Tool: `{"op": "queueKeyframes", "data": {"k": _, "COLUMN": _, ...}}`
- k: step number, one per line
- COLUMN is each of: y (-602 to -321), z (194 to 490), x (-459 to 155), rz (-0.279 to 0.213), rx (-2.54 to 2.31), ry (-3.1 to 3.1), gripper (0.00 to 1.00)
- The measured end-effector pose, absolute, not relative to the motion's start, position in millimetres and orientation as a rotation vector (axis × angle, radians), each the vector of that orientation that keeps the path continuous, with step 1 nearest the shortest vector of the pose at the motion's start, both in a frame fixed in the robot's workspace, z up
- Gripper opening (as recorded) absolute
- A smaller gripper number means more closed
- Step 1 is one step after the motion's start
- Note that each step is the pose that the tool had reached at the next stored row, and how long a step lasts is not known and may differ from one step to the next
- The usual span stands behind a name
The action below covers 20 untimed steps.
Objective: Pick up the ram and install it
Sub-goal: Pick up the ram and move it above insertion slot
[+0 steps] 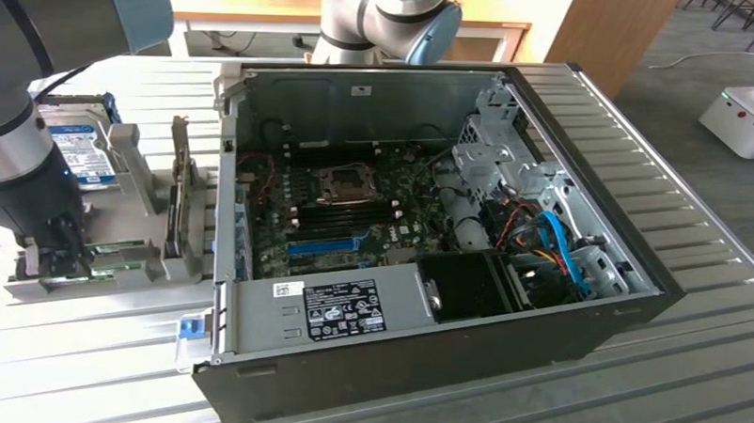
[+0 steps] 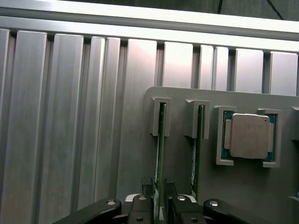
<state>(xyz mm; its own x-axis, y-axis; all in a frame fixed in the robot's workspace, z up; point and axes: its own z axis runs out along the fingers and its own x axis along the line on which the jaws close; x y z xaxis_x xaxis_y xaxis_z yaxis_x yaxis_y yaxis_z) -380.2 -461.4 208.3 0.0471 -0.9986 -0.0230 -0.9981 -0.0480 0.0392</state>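
gripper [image 2: 157, 183] hangs low over a grey holder plate [image 2: 252, 200], its two dark fingers [image 2: 140, 205] spread apart and not clamped on anything. the ram [image 2: 160, 140] stands on its thin edge right between them, a narrow green strip running away from the fingertips into a little grey bracket at its far end. a sliver of gap shows on either side of it, so the fingers straddle it without pressing. just beside it, to one side of the tool, a second green stick [image 2: 200, 140] stands on edge in its own bracket, parallel to the first. further off on that same side a square processor chip [image 2: 248, 136] with a dull metal lid lies flat in a framed pocket of the same plate. past the far ends of the sticks, beyond the plate, runs the ribbed metal table [image 2: 56, 121]. seen from across the room, the tool hangs from a thick grey and black arm [image 1: 16, 133] at the exterior view's left. just beyond the tool a hard drive [image 1: 81, 154] with a blue label stands upright in the holder. well apart from the tool, toward the exterior view's right, an open computer case [image 1: 472, 361] lies on its side on the table, its green motherboard [image 1: 352, 206] facing up with a blue slot strip [image 1: 323, 245] on it.
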Motion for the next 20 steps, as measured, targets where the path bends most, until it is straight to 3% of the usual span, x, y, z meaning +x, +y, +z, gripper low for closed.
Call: {"op": "queueKeyframes", "data": {"k": 20, "y": -462.2, "z": 206.2, "x": -369.5, "rz": -0.069, "rx": 2.264, "ry": -2.159, "gripper": 0.24}}
